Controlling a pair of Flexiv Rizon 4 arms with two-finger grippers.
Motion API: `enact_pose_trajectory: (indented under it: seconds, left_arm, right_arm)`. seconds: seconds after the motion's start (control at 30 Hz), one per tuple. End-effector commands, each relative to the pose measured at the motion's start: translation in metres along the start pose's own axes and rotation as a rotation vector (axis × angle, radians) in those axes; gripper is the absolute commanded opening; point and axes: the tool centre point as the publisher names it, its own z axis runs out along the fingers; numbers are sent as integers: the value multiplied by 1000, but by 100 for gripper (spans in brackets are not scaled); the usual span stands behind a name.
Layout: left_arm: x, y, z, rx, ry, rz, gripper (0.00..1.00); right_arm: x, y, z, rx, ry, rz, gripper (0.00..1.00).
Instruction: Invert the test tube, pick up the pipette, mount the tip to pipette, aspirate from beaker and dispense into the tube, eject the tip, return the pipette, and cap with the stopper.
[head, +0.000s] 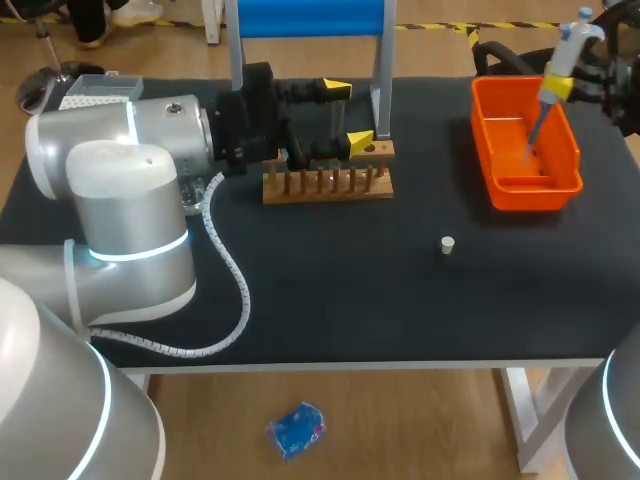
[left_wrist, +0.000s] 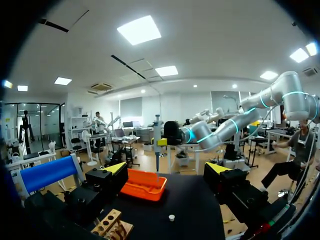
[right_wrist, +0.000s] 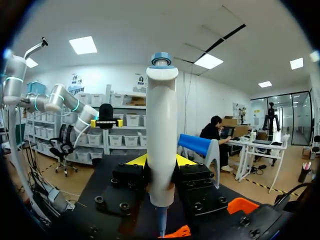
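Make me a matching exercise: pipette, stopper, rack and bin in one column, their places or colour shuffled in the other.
1 pipette
2 stopper
3 rack
4 bin

A orange
B by the left gripper
C in the right gripper
D alone on the table

Pairs: 1-C, 2-D, 3-B, 4-A

The head camera looks steeply down from above and behind, taking in the whole table (head: 330, 290). The left wrist camera sits low over the table beside the wooden rack (left_wrist: 107, 224). It faces across to the orange tray (left_wrist: 145, 190) and the pipette (left_wrist: 156, 150), both also in the head view. The right wrist camera faces back across the table, with the pipette close before it.
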Motion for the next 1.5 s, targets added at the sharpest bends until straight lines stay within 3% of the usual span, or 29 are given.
enact_pose_trajectory:
  seconds: [0.03,0.5,1.03,1.23,1.37,1.5]
  left_arm:
    - [1,0,1,2,-5,1,100]
    - [1,0,1,2,-5,1,100]
    - [1,0,1,2,-5,1,100]
    - [-9,-37,14,-56,-41,85,100]
    - [-23,-67,40,-106,-12,167,100]
    - [-41,-84,71,-136,5,208,100]
  right_arm:
    - [-18,-6,-21,-4,-8,6,0]
    - [-60,-16,-31,-13,-37,2,0]
    - [-63,-15,-31,-16,-19,-6,0]
    - [-63,-15,-31,-16,-19,-6,0]
    - [-63,-15,-31,-16,-19,-6,0]
    - [-63,-15,-31,-16,-19,-6,0]
